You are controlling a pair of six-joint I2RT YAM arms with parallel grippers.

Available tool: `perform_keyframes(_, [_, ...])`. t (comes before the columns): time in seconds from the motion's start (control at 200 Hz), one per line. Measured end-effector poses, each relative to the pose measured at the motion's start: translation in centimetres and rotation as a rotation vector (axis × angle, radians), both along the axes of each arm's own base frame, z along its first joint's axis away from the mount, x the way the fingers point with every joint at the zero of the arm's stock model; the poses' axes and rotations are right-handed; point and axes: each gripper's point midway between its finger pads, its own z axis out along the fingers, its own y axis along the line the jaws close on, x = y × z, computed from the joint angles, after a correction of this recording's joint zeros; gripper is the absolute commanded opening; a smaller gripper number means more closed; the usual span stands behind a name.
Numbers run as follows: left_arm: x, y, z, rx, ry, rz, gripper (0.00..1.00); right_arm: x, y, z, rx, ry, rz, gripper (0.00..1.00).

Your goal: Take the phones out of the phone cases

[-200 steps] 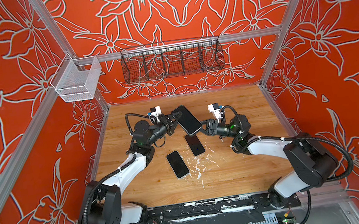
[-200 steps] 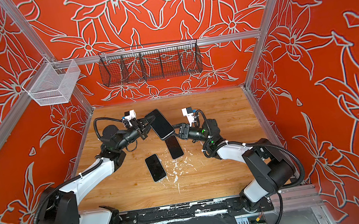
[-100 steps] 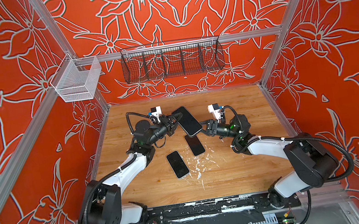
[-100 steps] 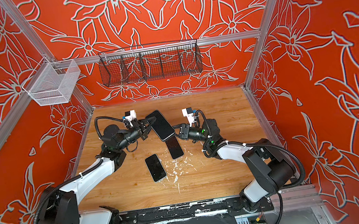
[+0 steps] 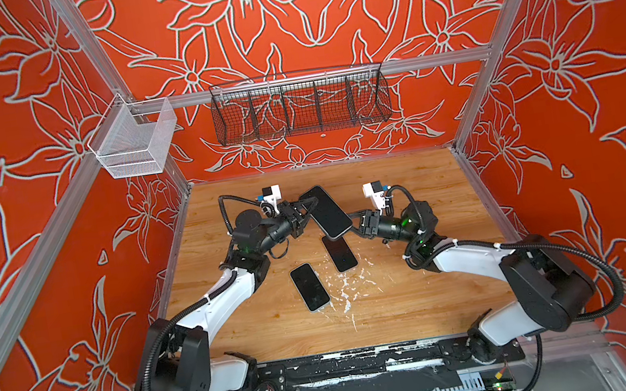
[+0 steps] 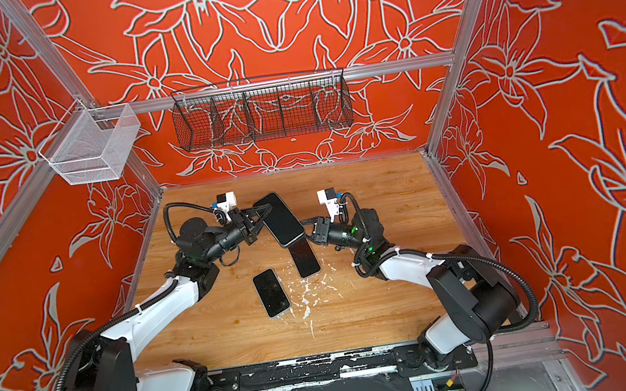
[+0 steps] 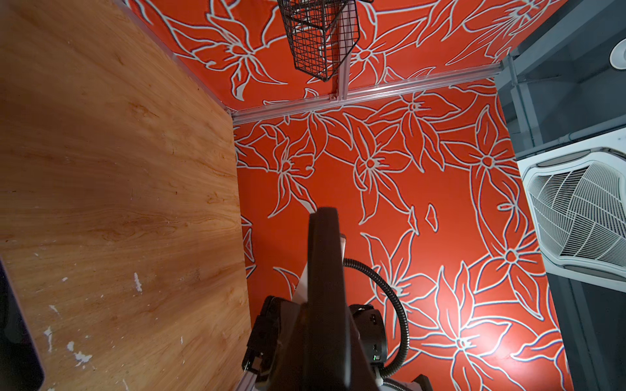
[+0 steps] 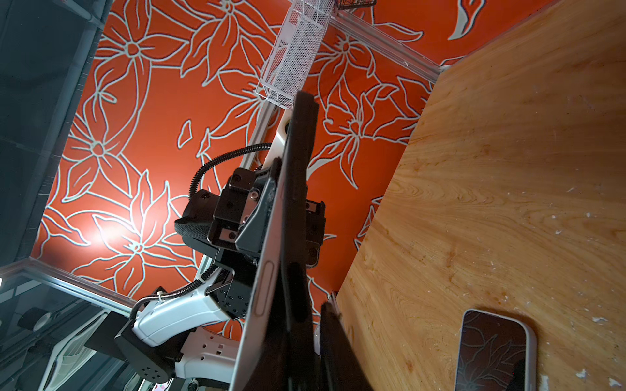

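Observation:
A dark phone in a black phone case (image 5: 326,211) (image 6: 282,219) hangs tilted above the wooden table, and my left gripper (image 5: 306,211) (image 6: 262,217) is shut on its left long edge. Edge-on in the left wrist view, the cased phone (image 7: 323,270) rises from that gripper (image 7: 325,355). My right gripper (image 5: 354,222) (image 6: 308,229) meets the phone's near right corner. In the right wrist view the phone's silver edge (image 8: 267,287) and the black case (image 8: 299,203) stand between the jaws. One finger (image 8: 333,338) sits a sliver from the case. The other finger is hidden.
Two more phones lie face up on the table below, a dark one (image 5: 339,253) and a light-rimmed one (image 5: 310,287) (image 8: 494,348). White flecks (image 5: 344,288) litter the wood. A black wire basket (image 5: 299,104) and a white mesh basket (image 5: 135,141) hang on the walls.
My right gripper's jaws have narrowed around the phone's near right corner. The left gripper and the lifted phone have stayed in place.

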Motion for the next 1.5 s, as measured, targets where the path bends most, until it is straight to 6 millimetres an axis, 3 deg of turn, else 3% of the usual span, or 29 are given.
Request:
perform_keyframes(0.44, [0.4,-0.1,0.0,0.031,-0.019,0.004,0.0,-0.1,0.6,0.0,0.019,0.041,-0.023,0.08])
perform_keyframes(0.611, [0.6,-0.3,-0.2,0.053,-0.01,-0.001,0.1,0.1,0.4,-0.4,0.027,0.06,-0.045,0.04])
perform_keyframes(0.856, [0.9,-0.4,-1.0,0.066,0.015,-0.001,0.15,0.0,0.3,-1.1,0.033,0.106,-0.059,0.03])
perform_keyframes(1.181, [1.2,-0.3,-1.0,0.062,0.007,0.018,0.26,-1.0,-0.2,0.6,0.072,0.107,-0.053,0.03])
perform_keyframes(1.501, [1.3,-0.3,-0.6,0.051,-0.01,0.02,0.36,-1.5,-0.6,0.7,0.082,0.129,-0.053,0.03])
